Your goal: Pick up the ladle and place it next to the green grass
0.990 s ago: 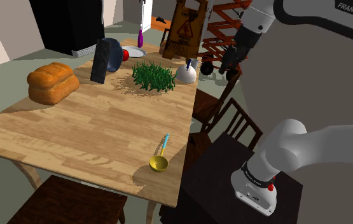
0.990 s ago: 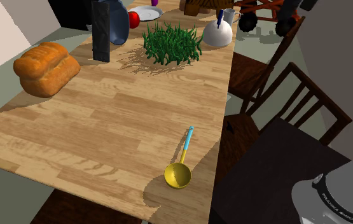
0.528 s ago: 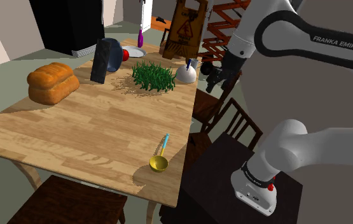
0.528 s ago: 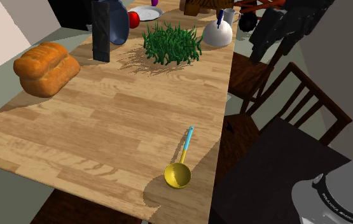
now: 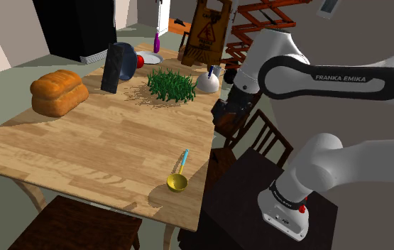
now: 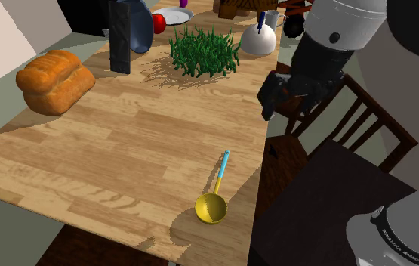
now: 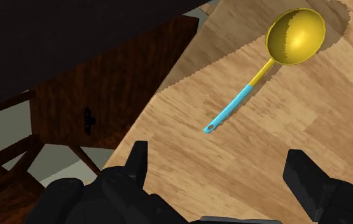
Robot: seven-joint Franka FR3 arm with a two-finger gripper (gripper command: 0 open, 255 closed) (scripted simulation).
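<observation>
My arm [image 5: 362,160] is a smooth white shell with dark grey joints. One dark link bears "FRANKA EMIKA" in white letters. My white base [image 5: 282,206] shows a small red dot. My tool [image 7: 219,159] is all black, with two blocky fingers [image 7: 138,159].

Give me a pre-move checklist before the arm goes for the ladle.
1. End effector open: ok. The fingers stand apart with nothing between them.
2. Ladle free: ok. It lies flat near the table edge and nothing touches it.
3. End effector over the ladle: not ok. It hangs at the table's edge, with the ladle ahead of the fingers.
4. Chair clearance: cannot tell. The chair sits close beside the end effector.
5. Drop spot by the green grass: ok. There is bare wood on the ladle's side.
</observation>
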